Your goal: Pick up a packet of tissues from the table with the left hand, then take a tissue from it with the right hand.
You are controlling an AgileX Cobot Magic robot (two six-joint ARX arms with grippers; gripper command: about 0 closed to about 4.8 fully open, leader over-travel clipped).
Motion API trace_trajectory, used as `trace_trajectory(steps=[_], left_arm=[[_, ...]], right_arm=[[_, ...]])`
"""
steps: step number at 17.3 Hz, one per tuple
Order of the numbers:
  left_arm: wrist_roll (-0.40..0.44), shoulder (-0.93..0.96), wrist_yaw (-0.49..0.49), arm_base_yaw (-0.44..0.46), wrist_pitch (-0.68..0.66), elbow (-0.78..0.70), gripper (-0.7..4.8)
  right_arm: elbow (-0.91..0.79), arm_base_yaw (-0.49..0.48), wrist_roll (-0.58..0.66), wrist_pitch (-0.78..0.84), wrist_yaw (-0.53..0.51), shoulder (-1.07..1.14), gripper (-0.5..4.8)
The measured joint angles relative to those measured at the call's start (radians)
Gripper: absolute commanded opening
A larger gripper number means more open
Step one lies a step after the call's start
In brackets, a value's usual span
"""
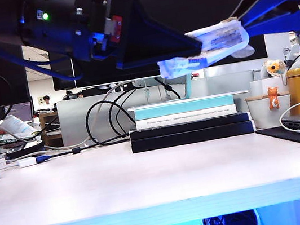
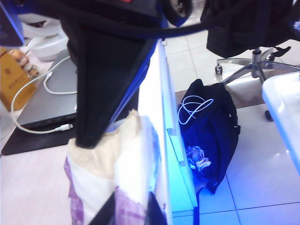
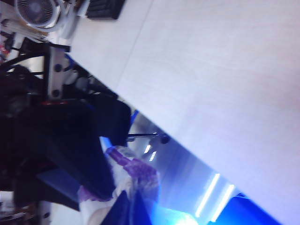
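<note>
The pale wood-grain table (image 1: pixel 94 195) stood in an office, with a stack of books (image 1: pixel 188 121) at its far side. High above it, the left gripper (image 1: pixel 199 44) came from the left and clamped the packet of tissues (image 1: pixel 216 42). The right gripper (image 1: pixel 238 21) reached from the right, its fingers pinched together on the cream tissue (image 2: pixel 105 150) at the packet's end.

An office is indicated. A monitor (image 1: pixel 147 61) with stacked books (image 1: pixel 188 120) is seen at centre, seated people (image 1: pixel 47 100) at far left. A swivel chair (image 2: pixel 253 61) is noted upper right in the left wrist view.
</note>
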Motion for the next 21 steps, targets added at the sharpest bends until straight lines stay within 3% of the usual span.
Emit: trace_trajectory(steps=[1,2,3,4,7,9,13,21], left_arm=[[-0.006,0.0,-0.018,0.0,0.0,0.0,0.61],[-0.011,0.0,-0.048,-0.002,-0.003,0.0,1.05],[-0.011,0.0,-0.076,-0.003,-0.01,0.002,1.54],[-0.011,0.0,-0.088,-0.003,-0.021,0.005,2.51],[-0.013,0.0,-0.143,-0.003,-0.095,0.005,3.52],[-0.014,0.0,-0.235,-0.003,-0.103,0.005,4.79],[-0.037,0.0,-0.289,-0.002,-0.077,0.005,4.79],[-0.151,0.066,-0.22,-0.002,0.004,0.005,4.79]], right_arm=[[0.0,0.003,-0.006,0.014,0.024,0.0,-0.01],[0.0,0.004,-0.018,0.029,0.052,0.0,-0.01],[0.0,0.005,-0.024,0.039,0.081,0.0,-0.01],[0.0,0.006,-0.026,0.044,0.099,0.0,-0.01],[0.0,0.0,-0.045,0.067,0.166,0.001,-0.01],[0.0,0.003,-0.046,0.068,0.166,0.002,-0.01],[0.0,0.003,-0.046,0.065,0.163,0.003,-0.01],[0.0,0.003,0.054,0.141,0.071,0.005,-0.01]])
